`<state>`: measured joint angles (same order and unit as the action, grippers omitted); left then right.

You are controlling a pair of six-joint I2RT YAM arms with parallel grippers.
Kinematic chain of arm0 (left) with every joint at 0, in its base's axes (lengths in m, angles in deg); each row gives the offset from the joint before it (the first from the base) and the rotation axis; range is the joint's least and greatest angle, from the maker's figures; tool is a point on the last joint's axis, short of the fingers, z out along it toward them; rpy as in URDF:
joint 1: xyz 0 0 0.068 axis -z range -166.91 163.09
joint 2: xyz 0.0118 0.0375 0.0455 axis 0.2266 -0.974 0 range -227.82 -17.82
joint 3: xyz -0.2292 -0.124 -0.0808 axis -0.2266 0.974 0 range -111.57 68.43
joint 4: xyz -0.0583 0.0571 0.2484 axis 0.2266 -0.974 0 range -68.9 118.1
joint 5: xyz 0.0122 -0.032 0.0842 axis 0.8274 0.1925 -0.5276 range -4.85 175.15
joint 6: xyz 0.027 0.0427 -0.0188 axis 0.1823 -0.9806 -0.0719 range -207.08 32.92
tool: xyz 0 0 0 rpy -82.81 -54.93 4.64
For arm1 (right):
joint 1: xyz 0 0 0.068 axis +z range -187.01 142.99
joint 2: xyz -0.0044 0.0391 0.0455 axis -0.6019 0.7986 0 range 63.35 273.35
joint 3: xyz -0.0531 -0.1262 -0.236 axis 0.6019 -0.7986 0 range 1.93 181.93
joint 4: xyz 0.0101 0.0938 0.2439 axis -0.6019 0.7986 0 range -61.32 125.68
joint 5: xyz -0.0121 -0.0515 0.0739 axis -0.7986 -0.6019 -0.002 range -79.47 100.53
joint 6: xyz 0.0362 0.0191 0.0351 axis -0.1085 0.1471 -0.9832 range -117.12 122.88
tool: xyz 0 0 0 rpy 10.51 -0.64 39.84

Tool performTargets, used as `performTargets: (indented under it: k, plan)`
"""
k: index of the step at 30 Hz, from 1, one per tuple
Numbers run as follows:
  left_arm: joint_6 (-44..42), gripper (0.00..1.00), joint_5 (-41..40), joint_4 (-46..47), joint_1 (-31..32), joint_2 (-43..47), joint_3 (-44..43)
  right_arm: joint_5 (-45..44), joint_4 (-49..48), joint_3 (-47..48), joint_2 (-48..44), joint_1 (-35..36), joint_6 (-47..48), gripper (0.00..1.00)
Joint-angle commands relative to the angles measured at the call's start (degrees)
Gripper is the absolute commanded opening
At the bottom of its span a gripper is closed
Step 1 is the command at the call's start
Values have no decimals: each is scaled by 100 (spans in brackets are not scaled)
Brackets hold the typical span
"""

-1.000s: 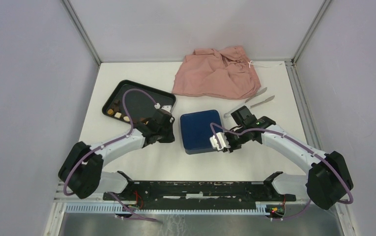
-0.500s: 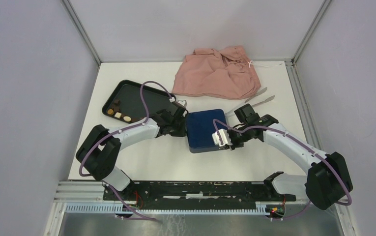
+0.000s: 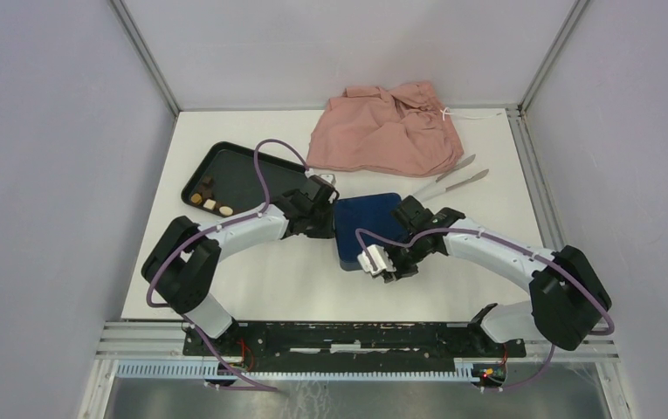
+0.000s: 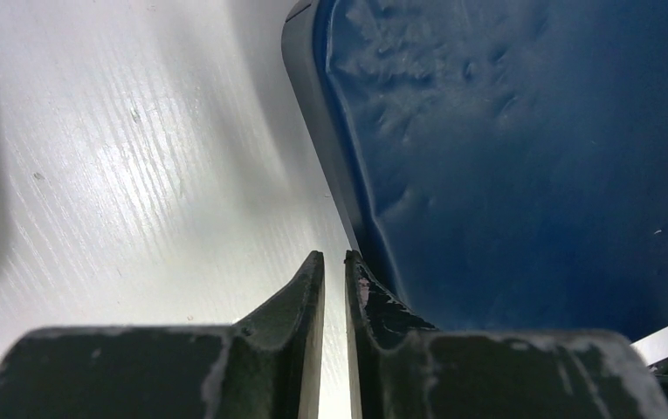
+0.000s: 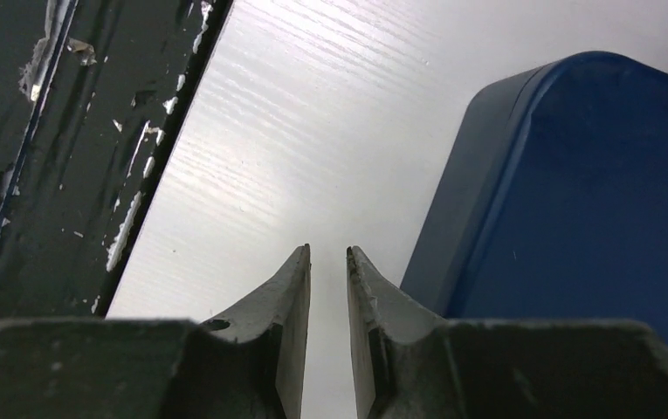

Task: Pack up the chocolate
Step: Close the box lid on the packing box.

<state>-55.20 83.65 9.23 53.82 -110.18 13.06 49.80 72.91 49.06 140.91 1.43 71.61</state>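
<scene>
Chocolate (image 3: 209,200), you had about four pieces in one black tray (image 3: 243,170), one blue box (image 3: 368,216), left gripper (image 4: 334,262) and right gripper (image 5: 328,253) each slightly parted, holding nothing.

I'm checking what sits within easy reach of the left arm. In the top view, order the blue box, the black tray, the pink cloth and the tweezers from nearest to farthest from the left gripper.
From the left gripper:
1. Blue box, against its right side.
2. Black tray, to its left and behind.
3. Pink cloth, at the back.
4. Tweezers, far right, past the box.
</scene>
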Motion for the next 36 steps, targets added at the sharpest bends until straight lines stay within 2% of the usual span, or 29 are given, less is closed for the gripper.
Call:
performTargets:
  k: [1,7,15,18,23,27,31,36]
  plan:
    - [-217,21,-47,55,62,-73,-271,-481,-559,198,192,174,-776,28]
    - [-225,22,-17,59,67,-201,-323,-1138,-975,130,112,70,-1253,29]
    - [-243,24,-129,69,67,-120,-325,-1208,-879,147,-39,-356,-1162,30]
    - [-260,26,-157,53,71,-56,-316,-894,-530,209,-78,-448,-803,30]
    - [-295,28,-171,9,67,61,-281,120,585,651,-103,-630,132,30]
    - [-343,28,-133,-19,71,31,-310,694,807,799,-378,-1046,269,33]
    - [-366,28,-81,-46,67,-126,-427,656,327,693,-529,-1354,-312,35]
    - [-375,28,36,-89,70,-305,-623,-281,-1024,339,-665,-1620,-1689,35]
